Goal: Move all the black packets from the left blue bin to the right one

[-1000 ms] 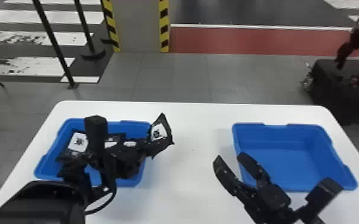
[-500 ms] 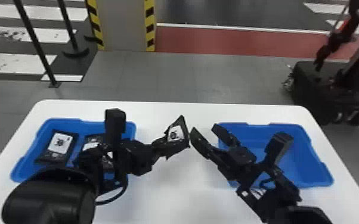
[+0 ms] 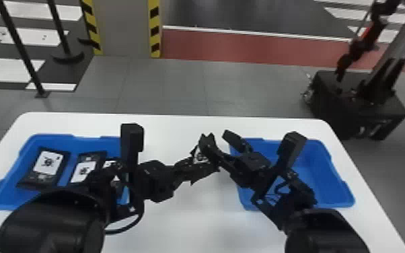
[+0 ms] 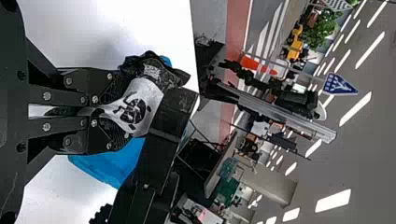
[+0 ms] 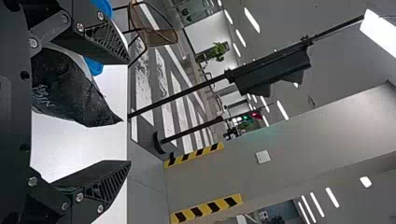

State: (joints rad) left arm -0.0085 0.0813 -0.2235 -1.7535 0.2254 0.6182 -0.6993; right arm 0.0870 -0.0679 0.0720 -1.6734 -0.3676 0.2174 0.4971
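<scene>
1. The white table (image 3: 191,218) is set across the foreground of the head view.
2. On the floor beyond it, toward the right, a black base (image 3: 356,107) is seen.
3. The left bin (image 3: 11,178) is placed on the table's left side and is partly covered by the left arm.
4. The right bin (image 3: 326,178) is placed on the table's right side, partly hidden by the right arm.
5. The right gripper (image 3: 218,136) is held over the table between the bins, its fingers spread wide around part of a packet; nothing is gripped by it.
6. The left gripper (image 3: 193,170) is closed on that same packet, just beside the right gripper's fingers.
7. The held packet (image 3: 200,156) is raised above the table between the bins, its white label crumpled in the left wrist view.
8. In the left bin, two packets (image 3: 47,163) (image 3: 83,172) are laid label up; part of another (image 3: 109,164) is seen beside the left arm.
</scene>
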